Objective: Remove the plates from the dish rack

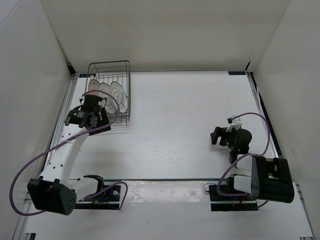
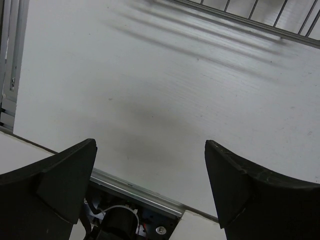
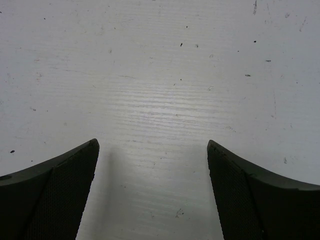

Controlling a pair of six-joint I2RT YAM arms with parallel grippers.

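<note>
The dark wire dish rack [image 1: 126, 75] stands at the far left of the table. Three plates stand upright in it: one with an orange-brown centre [image 1: 93, 86] at the left and two white ringed ones [image 1: 106, 90] [image 1: 119, 93] beside it. My left gripper [image 1: 89, 122] hovers at the rack's near left corner, open and empty. In the left wrist view [image 2: 150, 170] only bare table lies between its fingers, with the rack's bottom wire [image 2: 250, 20] at the top. My right gripper [image 1: 215, 136] is open and empty over bare table at the right, as the right wrist view [image 3: 152, 170] also shows.
White walls enclose the table on the left, back and right. Metal rails run along the left edge [image 1: 68, 100] and the near edge [image 1: 165, 180]. The left arm's purple cable [image 1: 30, 165] loops out to the left. The arm bases sit at the near edge.
</note>
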